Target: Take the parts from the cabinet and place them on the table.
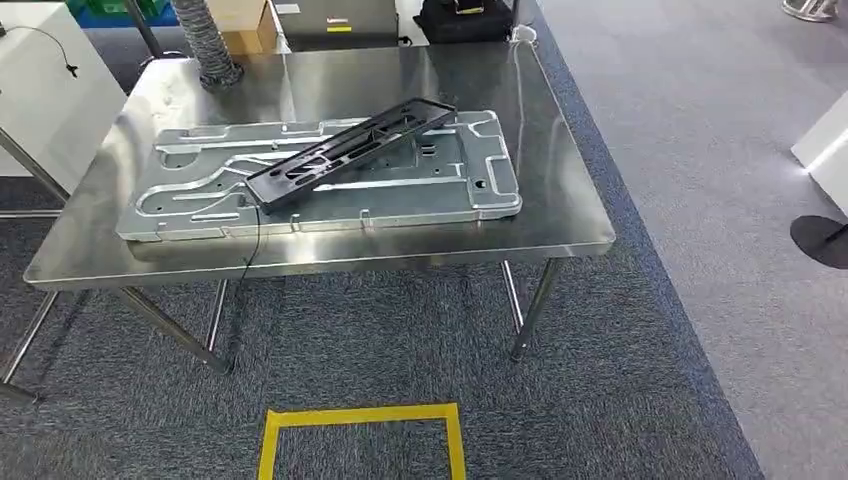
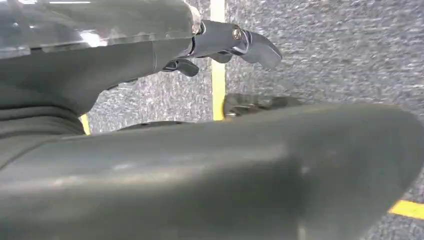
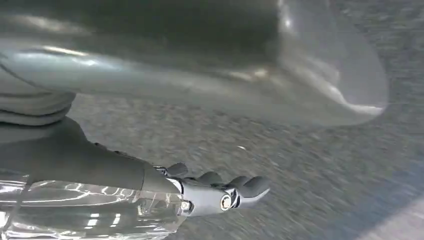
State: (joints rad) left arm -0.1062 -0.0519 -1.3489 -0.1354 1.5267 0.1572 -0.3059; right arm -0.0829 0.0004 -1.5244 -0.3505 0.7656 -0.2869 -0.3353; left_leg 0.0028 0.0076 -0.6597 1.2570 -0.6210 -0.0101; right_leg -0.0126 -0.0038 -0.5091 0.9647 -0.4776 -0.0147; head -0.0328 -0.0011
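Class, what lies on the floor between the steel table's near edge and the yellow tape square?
In the head view, bare grey carpet separates the table from the yellow tape square.

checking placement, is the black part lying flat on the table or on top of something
On top: the black part lies diagonally across the grey metal panel, which lies flat on the table.

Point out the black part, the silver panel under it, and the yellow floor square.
black part point(image 1: 350, 152), head view, middle of its long body
silver panel point(image 1: 440, 185), head view, bare ribbed surface near its right end
yellow floor square point(image 1: 362, 415), head view, its far tape edge
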